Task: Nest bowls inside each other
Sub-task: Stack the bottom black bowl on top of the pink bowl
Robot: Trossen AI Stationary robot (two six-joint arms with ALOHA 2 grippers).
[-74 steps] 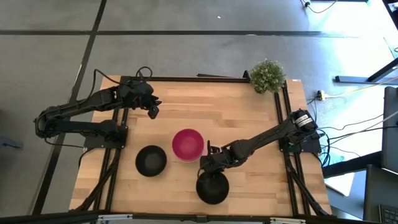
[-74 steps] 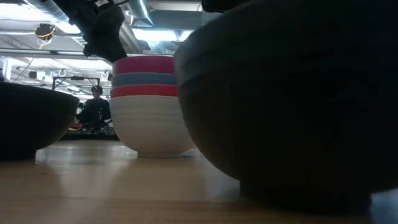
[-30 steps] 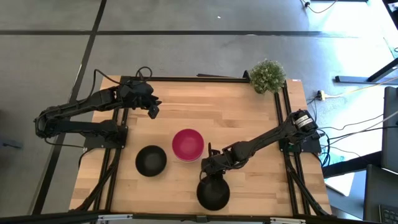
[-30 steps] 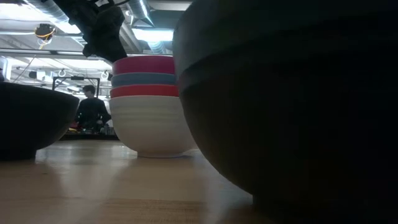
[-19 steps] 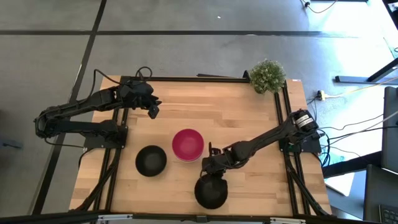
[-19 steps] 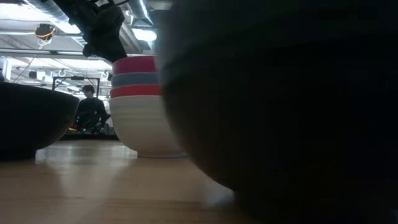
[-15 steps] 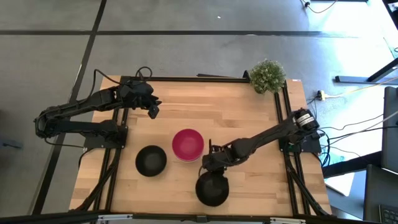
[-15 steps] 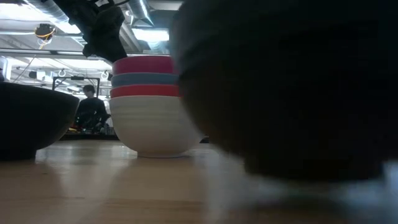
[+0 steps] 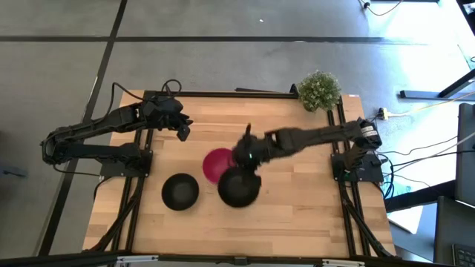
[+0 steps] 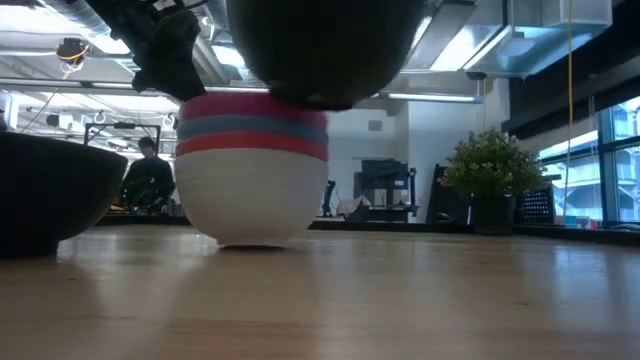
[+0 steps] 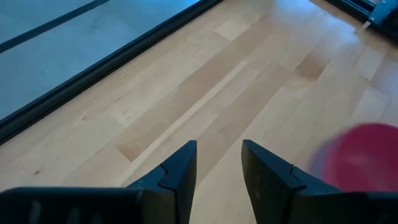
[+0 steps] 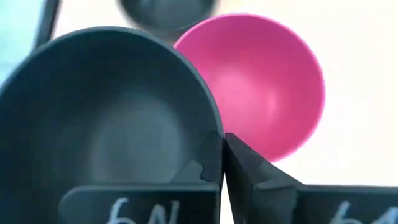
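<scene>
A stack of nested bowls, magenta-pink on top of blue, red and white, stands at the table's middle; its pink top shows in the high view. My right gripper is shut on a black bowl, which hangs in the air just above the stack. Another black bowl rests on its base left of the stack. My left gripper waits open over the far left of the table. My right gripper pinches the black bowl's rim on the bowl's far side, one finger inside the bowl and one outside. The fingers slant down from the table's far right. The bowl hangs clear of the table, mouth up, over the stack's near right side.
A small green potted plant stands at the table's far right corner. Bare wood lies along the near edge and on the right half. A person shows in the room beyond the table.
My right gripper has gone up and toward the far edge and left, taking the black bowl from the table's near part. The bowl has been lifted clear and now hangs over the pink-topped stack.
</scene>
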